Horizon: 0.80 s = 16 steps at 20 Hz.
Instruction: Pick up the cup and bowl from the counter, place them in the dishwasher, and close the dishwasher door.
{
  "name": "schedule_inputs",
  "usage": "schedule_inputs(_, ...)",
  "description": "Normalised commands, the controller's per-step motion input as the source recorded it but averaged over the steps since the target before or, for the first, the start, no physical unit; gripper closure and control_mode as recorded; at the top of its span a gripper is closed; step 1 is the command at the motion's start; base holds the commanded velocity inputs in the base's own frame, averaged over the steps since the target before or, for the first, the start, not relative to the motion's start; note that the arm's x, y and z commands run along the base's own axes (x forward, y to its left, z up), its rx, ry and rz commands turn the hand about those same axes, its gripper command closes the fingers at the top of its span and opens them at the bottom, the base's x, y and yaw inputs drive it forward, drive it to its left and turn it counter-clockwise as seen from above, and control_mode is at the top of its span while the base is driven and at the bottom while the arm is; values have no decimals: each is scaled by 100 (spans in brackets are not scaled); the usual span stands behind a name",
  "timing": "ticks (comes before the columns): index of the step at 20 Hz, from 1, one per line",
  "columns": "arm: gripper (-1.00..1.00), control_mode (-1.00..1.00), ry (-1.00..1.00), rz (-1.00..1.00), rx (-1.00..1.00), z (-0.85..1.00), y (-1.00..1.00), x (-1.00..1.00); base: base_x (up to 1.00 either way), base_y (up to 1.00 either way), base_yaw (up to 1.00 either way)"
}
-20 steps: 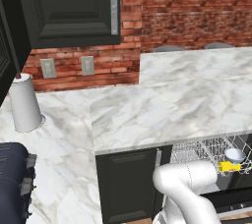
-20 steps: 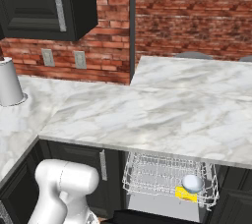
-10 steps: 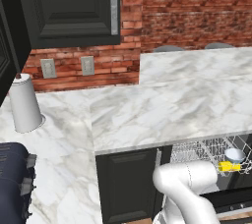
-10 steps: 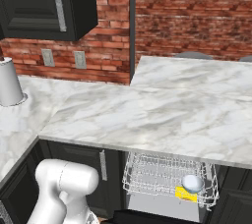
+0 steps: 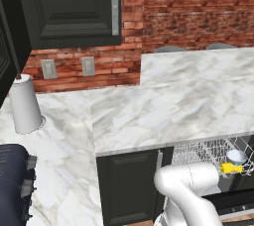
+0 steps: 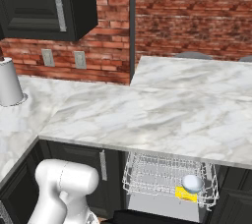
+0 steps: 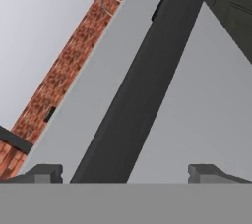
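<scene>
1. The bowl sits in the dishwasher rack, touching a yellow cup.
2. The gripper is wide open, holding nothing, close to the black bar of the door.
3. Risk, I judge: a skewed push could slip off the door, leaving it ajar.

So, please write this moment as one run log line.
bowl: in dishwasher rack, beside yellow item | dishwasher door: open, before gripper | gripper: open, empty
</scene>
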Motion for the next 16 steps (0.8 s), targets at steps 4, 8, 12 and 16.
schedule_inputs(4, -100, -100, 0, -4, 0, -2, 0, 100, 0, 0, 0)
schedule_inputs(8, -100, -100, 0, -3, 0, 0, 0, 100, 0, 0, 0)
schedule_inputs(12, -100, -100, 0, -1, 0, 0, 0, 100, 0, 0, 0)
schedule_inputs(16, -100, -100, 0, 0, 0, 0, 0, 100, 0, 0, 0)
